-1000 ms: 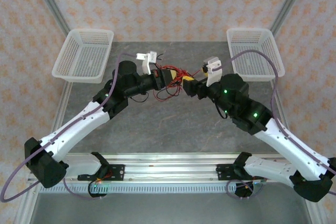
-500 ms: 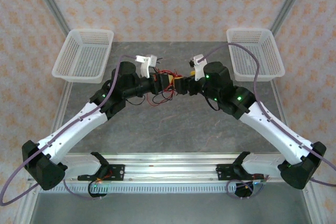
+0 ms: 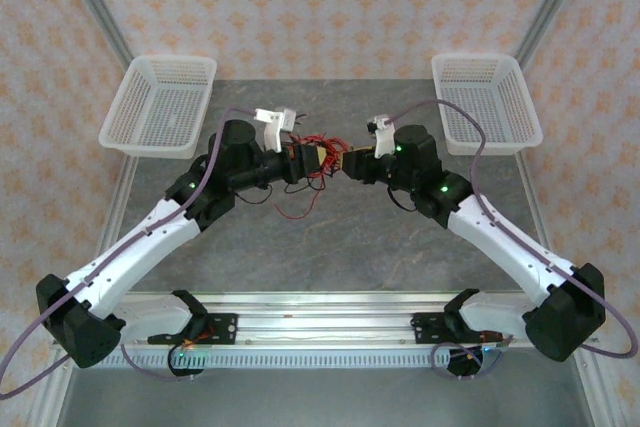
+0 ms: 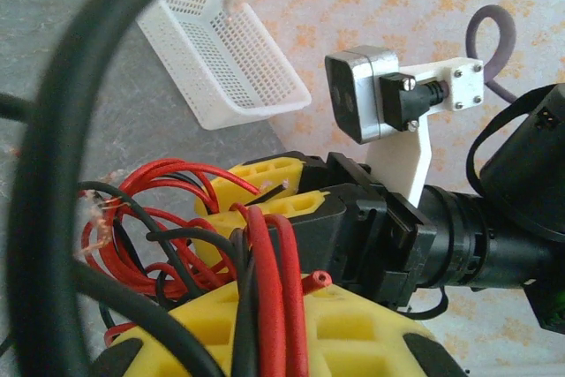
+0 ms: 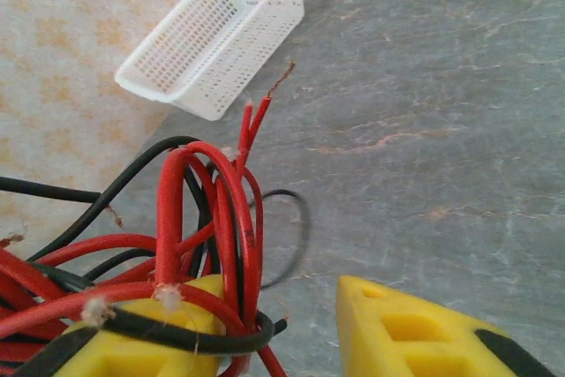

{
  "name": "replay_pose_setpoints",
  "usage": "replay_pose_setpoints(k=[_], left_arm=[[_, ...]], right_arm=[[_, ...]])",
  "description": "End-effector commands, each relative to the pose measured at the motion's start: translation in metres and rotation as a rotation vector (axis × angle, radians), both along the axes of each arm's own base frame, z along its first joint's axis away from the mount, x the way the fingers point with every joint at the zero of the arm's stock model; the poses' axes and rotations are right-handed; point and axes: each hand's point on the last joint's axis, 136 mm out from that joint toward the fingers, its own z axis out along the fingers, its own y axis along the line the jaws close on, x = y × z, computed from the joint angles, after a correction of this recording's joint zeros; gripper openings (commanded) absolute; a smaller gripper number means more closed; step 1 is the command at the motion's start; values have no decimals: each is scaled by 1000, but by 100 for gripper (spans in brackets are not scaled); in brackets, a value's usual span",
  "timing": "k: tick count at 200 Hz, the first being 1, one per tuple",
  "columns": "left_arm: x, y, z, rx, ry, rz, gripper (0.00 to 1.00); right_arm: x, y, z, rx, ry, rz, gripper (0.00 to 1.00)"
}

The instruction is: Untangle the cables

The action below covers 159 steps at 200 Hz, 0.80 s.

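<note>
The cables (image 3: 318, 150) are a knot of thin red and black wires hanging between my two grippers above mid-table. One black and red loop (image 3: 293, 210) droops toward the near side. My left gripper (image 3: 305, 159) is shut on the cables; red and black strands (image 4: 265, 262) run down into its yellow fingers (image 4: 353, 333). My right gripper (image 3: 346, 163) faces it tip to tip. Its yellow fingers (image 5: 415, 333) stand apart, with bare table between them, and the cables (image 5: 212, 209) loop over the left finger alone.
A white mesh basket (image 3: 160, 102) stands at the back left and another (image 3: 487, 100) at the back right. The grey table (image 3: 330, 247) lies below the bundle. Each arm carries a thick purple hose (image 3: 480, 132).
My right arm has swung left, bringing its gripper up against the left gripper and the bundle, and its jaws have narrowed. The left gripper stays shut; a loop now hangs lower.
</note>
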Motion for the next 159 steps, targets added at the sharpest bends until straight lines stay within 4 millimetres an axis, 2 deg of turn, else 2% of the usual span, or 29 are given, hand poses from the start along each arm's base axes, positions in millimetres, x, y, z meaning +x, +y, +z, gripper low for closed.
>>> replay_pose_setpoints(k=[1,17,32,35,55,72,105,115,136,159], left_arm=[[-23,13,82,-137,-209,-16,0],[-23,14,80,-129,-208,-5,0],[-21,17,78,-114,-205,15,0],[-21,18,77,-111,-205,19,0],[-16,26,72,-79,-198,74,0],[-11,34,66,-50,-192,126,0],[-4,36,54,-28,-179,157,0],[-3,35,52,-28,-177,157,0],[-3,31,50,-29,-180,135,0],[-6,24,47,-19,-186,86,0]], right_arm=[[10,-25,-33,-61,73,-99,34],[10,-29,-33,-73,64,-112,35],[11,-37,-42,-120,69,-141,37],[8,-40,-35,-118,49,-147,38],[2,-54,-37,-163,11,-175,47],[-14,-52,-33,-144,-23,-107,57],[-58,-34,-3,12,-112,98,74],[-66,-33,6,40,-136,122,82],[-68,-39,27,79,-172,87,88],[-55,-42,55,113,-159,12,89]])
